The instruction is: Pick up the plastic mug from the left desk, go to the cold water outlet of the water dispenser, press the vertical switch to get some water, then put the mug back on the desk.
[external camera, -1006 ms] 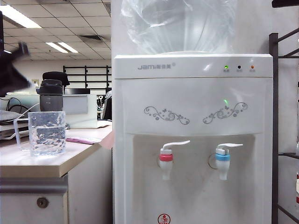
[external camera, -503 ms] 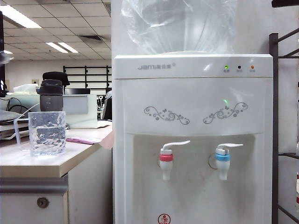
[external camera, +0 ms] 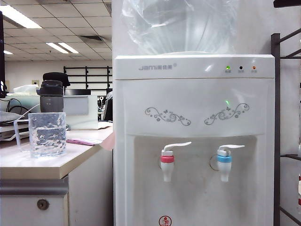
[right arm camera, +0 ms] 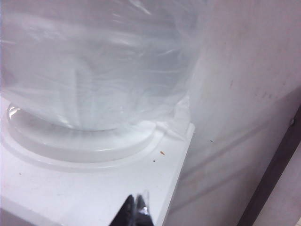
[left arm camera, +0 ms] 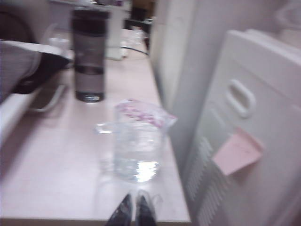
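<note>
The plastic mug [external camera: 47,134] stands on the left desk [external camera: 33,165] with water in it, handle to the left, nothing touching it. In the left wrist view the mug [left arm camera: 138,141] is a short way beyond my left gripper [left arm camera: 135,200], which is shut and empty over the desk's [left arm camera: 56,165] near edge. The water dispenser [external camera: 193,94] shows its cold water outlet [external camera: 224,162] with the vertical switch [external camera: 231,147] untouched. My right gripper [right arm camera: 137,200] is shut and empty above the dispenser's top, beside the big water bottle [right arm camera: 94,61]. Only my right gripper shows in the exterior view.
A smoky-grey bottle [external camera: 51,96] with a black cap stands behind the mug. A red-ringed tap [external camera: 167,162] sits left of the blue one. A pink note [left arm camera: 237,150] sticks to the water dispenser's side beside the desk. A dark metal rack [external camera: 277,117] stands right of the dispenser.
The blurred dark left arm at the exterior view's left edge has drawn away and out of that view. The mug and the taps have not moved.
</note>
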Action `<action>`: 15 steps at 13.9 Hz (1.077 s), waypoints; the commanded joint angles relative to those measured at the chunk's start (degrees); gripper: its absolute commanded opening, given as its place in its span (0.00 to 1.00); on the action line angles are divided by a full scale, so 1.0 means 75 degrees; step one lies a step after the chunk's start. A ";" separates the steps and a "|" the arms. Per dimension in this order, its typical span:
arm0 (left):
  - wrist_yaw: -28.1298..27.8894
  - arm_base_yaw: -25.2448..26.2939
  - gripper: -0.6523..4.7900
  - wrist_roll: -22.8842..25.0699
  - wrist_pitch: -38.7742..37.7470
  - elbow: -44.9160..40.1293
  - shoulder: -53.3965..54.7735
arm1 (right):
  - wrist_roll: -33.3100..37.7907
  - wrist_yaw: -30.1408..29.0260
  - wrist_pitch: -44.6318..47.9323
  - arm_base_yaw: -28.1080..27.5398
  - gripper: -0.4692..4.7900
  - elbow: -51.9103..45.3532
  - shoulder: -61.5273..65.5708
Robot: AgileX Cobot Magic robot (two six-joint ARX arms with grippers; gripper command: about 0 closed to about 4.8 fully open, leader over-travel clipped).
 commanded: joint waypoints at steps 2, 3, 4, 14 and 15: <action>0.0003 0.0667 0.16 0.0064 -0.0137 -0.0038 -0.0965 | 0.0038 -0.0009 0.0079 0.0000 0.08 0.0047 -0.0020; 0.0003 0.0784 0.16 0.0055 -0.0195 -0.0082 -0.1189 | 0.0038 -0.0006 0.0079 0.0000 0.08 0.0047 -0.0020; 0.0003 0.0842 0.16 0.0047 -0.0414 -0.0119 -0.1411 | 0.0038 -0.0006 0.0079 0.0000 0.08 0.0047 -0.0020; -0.0283 0.0326 0.16 0.0236 -0.1250 -0.0428 -0.1979 | 0.0038 -0.0006 0.0079 0.0000 0.08 0.0047 -0.0017; -0.0306 0.0326 0.16 0.0233 -0.1274 -0.0428 -0.1979 | 0.0038 -0.0009 0.0079 0.0000 0.08 0.0047 -0.0017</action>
